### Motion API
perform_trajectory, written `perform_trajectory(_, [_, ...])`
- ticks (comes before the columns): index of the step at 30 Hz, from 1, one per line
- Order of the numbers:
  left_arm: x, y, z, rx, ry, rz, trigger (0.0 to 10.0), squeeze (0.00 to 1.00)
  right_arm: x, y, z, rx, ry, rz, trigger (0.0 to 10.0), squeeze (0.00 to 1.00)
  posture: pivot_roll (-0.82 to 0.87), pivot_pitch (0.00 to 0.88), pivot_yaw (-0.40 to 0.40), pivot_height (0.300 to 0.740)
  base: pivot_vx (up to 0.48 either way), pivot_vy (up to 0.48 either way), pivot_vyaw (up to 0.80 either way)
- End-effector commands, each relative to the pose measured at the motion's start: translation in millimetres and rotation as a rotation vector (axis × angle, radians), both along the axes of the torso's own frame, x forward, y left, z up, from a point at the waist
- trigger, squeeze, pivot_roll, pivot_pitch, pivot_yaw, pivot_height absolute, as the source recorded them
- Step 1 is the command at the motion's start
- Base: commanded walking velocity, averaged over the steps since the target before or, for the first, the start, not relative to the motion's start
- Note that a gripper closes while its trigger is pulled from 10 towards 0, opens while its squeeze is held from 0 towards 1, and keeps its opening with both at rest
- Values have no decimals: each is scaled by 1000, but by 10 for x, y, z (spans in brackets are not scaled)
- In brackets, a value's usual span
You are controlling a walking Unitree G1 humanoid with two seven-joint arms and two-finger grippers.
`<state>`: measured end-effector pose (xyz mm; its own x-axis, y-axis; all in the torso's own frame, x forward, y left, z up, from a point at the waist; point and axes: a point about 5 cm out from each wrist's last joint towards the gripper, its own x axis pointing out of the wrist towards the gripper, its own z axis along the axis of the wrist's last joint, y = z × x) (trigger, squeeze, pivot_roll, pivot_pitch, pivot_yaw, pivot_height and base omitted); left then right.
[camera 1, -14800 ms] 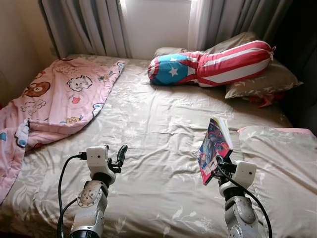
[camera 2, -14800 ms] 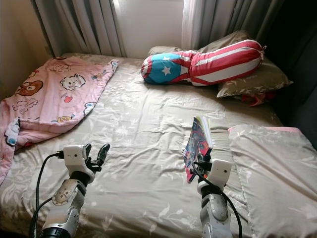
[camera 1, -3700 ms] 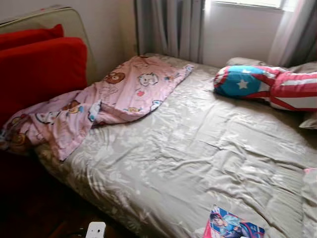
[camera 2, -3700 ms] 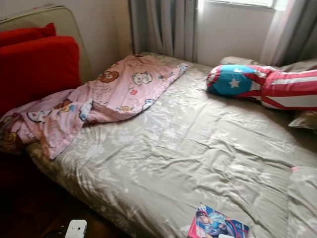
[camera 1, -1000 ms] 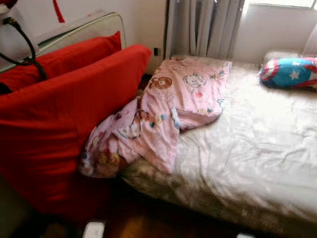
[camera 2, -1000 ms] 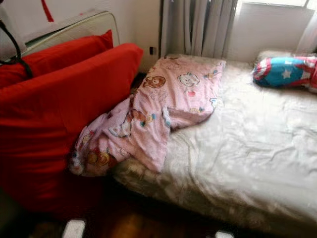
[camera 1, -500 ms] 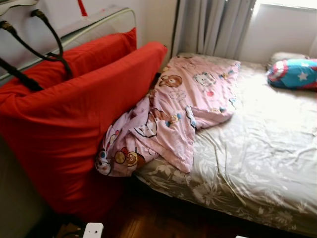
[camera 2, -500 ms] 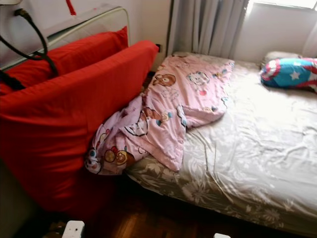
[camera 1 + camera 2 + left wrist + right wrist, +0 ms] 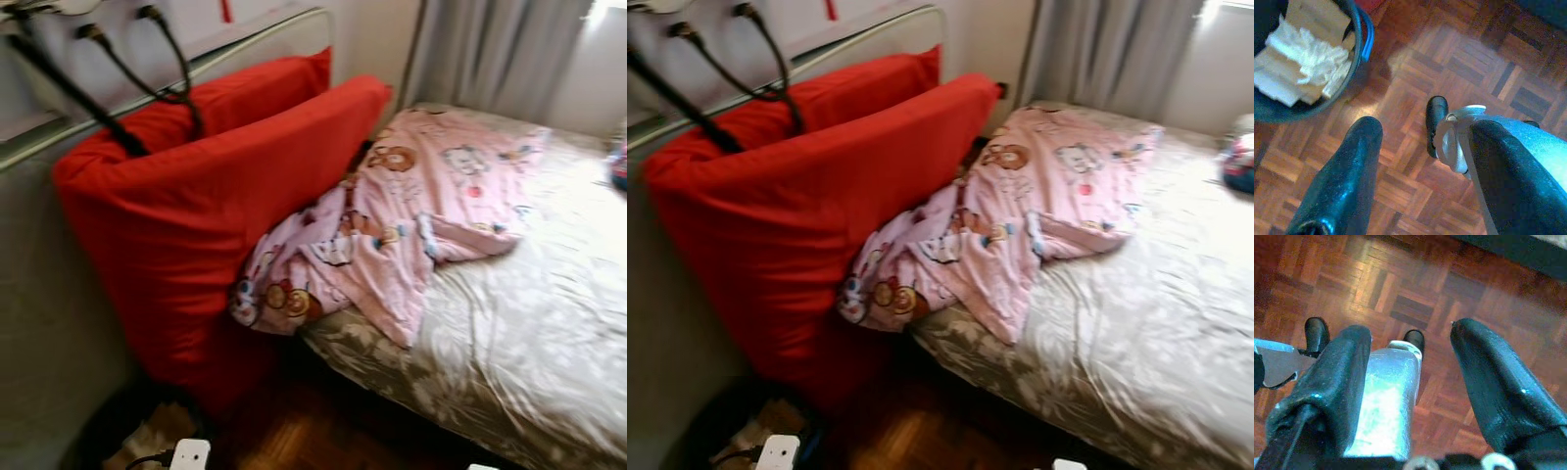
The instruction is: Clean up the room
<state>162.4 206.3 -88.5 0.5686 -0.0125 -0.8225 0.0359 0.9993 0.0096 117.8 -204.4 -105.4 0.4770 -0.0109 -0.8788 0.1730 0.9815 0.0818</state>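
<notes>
since half a second ago your view has swung further to the left: the star-patterned bolster has slid almost off the right edge, and the red cushions now sit mostly in the left half. that is the camera turning, not the things moving. the book you were holding earlier is gone from your right gripper.

your left gripper [image 9: 1420, 181] hangs low with its fingers [image 9: 1347, 171] spread apart and nothing between them, pointing down at the parquet floor [image 9: 1488, 63]. just beyond it you see a dark bin [image 9: 1354, 58] with a blue rim, holding crumpled white paper and cardboard pieces. your right gripper [image 9: 1410, 377] also hangs with its fingers [image 9: 1493, 382] parted and empty above the same floor.

ahead, the pink cartoon blanket [image 9: 411, 215] lies half on the bed [image 9: 529, 323], its lower end spilling off the bed's corner against the nearer of two red cushions [image 9: 225, 196]. those cushions lean against a pale upright mattress or board by the wall. grey curtains [image 9: 490, 49] hang behind the bed. the picture is a little blurred.
</notes>
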Motion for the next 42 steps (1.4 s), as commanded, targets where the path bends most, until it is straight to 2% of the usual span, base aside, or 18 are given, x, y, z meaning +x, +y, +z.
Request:
perform_trajectory(1, [-49,13,-22,0,29,-6,10000,0,-3,3,1,5,-8,-9,10000,0,-18,0,-2,740,0,0,800])
perform_trajectory(13, [-43,10,-20,-4,26,-2,10000,0,5,4,3,11,-10,-3,10000,0,-21,0,-4,740,0,0,133])
perform_trajectory(26, [-40,-1,-20,-11,25,5,10000,0,23,0,12,-1,-13,56,10000,0,-29,0,-4,740,0,0,759])
perform_trajectory(42, [-27,-11,-17,-13,21,6,10000,0,37,-6,17,-4,-23,33,10000,0,-28,0,-9,740,0,0,0])
